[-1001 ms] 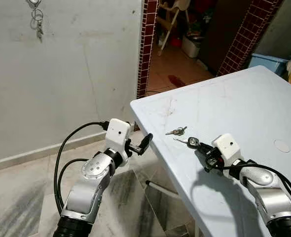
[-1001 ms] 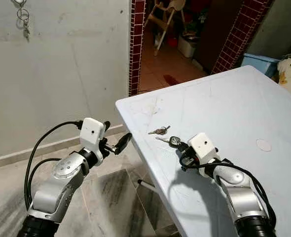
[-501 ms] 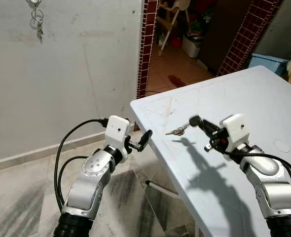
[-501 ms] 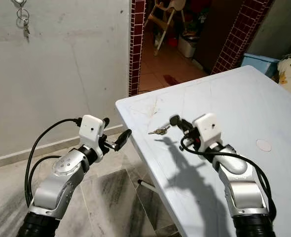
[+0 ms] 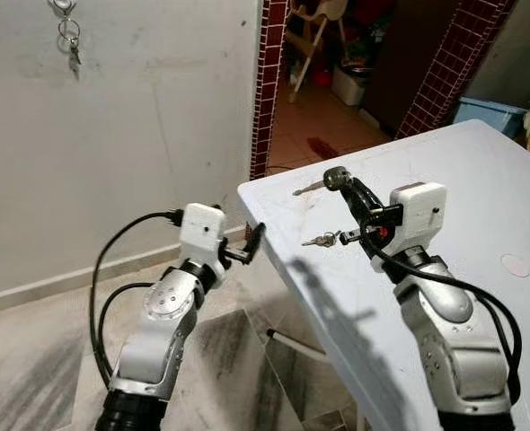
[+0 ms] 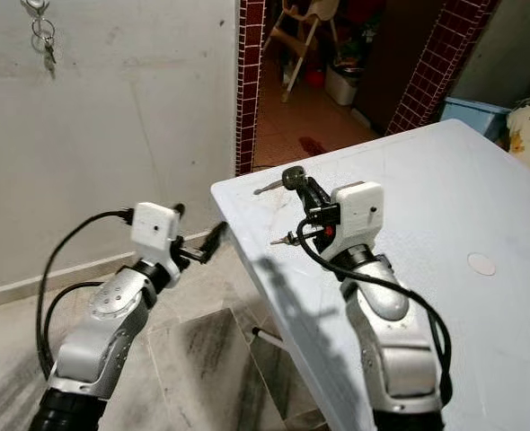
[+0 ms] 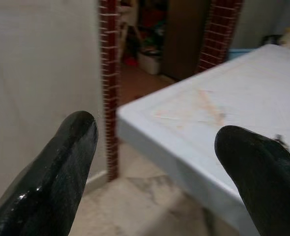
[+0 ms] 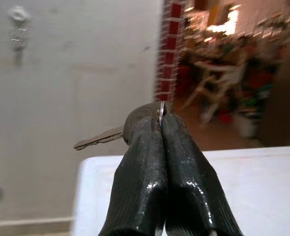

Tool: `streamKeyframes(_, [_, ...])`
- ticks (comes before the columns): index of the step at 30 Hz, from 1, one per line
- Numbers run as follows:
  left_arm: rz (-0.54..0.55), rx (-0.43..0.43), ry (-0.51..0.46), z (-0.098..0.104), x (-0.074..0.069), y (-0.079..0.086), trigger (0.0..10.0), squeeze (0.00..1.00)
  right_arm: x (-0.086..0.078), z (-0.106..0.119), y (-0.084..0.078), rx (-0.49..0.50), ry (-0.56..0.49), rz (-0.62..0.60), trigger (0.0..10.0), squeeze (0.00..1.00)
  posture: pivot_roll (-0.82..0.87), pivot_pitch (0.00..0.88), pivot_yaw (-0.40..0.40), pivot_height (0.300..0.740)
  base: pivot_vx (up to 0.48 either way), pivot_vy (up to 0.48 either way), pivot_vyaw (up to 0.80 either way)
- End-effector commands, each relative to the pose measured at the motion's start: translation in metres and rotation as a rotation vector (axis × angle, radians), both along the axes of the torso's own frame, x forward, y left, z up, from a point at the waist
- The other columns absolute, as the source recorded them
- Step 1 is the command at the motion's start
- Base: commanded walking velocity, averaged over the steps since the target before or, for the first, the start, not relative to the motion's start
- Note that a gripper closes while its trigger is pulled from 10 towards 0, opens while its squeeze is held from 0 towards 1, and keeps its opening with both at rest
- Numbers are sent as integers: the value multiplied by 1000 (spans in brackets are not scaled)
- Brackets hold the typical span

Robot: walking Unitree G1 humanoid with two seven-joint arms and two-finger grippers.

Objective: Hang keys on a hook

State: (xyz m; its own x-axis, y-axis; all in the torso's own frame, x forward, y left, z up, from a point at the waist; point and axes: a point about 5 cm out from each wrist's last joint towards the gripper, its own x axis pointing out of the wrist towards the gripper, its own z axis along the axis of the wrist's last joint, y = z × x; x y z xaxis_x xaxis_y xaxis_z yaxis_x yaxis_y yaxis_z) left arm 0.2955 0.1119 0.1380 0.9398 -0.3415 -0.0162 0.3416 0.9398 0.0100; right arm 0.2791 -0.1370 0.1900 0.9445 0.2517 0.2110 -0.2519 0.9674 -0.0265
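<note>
Now right gripper [image 5: 339,180], lifted off white plastic table [image 5: 463,189], pinches black-headed silver key [image 5: 323,182]; left gripper [image 5: 251,244] open, idle; wall hook [image 5: 64,5] far left.

— Did you read any writing, label or number anywhere?
— No. I looked over the key [image 5: 333,179] pinched in my right gripper [image 5: 337,180], the wall and the table [image 5: 463,180]; nothing on them was legible.

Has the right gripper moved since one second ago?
Yes. The right gripper, shut on the black-headed key, rose from the table toward its far corner.
</note>
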Motion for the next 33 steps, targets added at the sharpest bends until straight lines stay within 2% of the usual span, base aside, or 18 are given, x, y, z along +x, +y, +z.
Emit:
streamKeyframes(1, [14, 4, -16, 3, -2, 2, 10000, 0, -5, 7, -2, -24, -35, -34, 10000, 0, 78, 0, -49, 740, 0, 0, 0])
streamKeyframes(5, [-15, -6, 9, 0, -3, -1, 10000, 0, -10, 5, 4, -132, -30, 37, 10000, 0, 78, 0, -49, 740, 0, 0, 0])
streamKeyframes(8, [-17, -6, 10, 0, -1, -2, 10000, 0, -9, 3, 1, -100, 2, 66, 10000, 0, 81, 0, -49, 740, 0, 0, 0])
streamKeyframes(17, [-4, 6, 17, -1, -2, 1, 10000, 0, -7, 9, 3, -70, -7, 96, 10000, 0, 88, 0, -51, 740, 0, 0, 0])
streamKeyframes(25, [45, 38, 46, -9, -5, 14, 10000, 0, -10, 4, 7, -61, 10, 99, 10000, 0, 98, 0, -55, 740, 0, 0, 748])
streamKeyframes(30, [51, 38, 56, -10, -6, 16, 10000, 0, -9, 2, 8, -63, 17, 99, 10000, 0, 100, 0, -55, 740, 0, 0, 791])
streamKeyframes(33, [54, 33, 76, -13, -6, 16, 10000, 0, -8, 1, 8, -26, 30, 87, 10000, 0, 103, 0, -54, 740, 0, 0, 263])
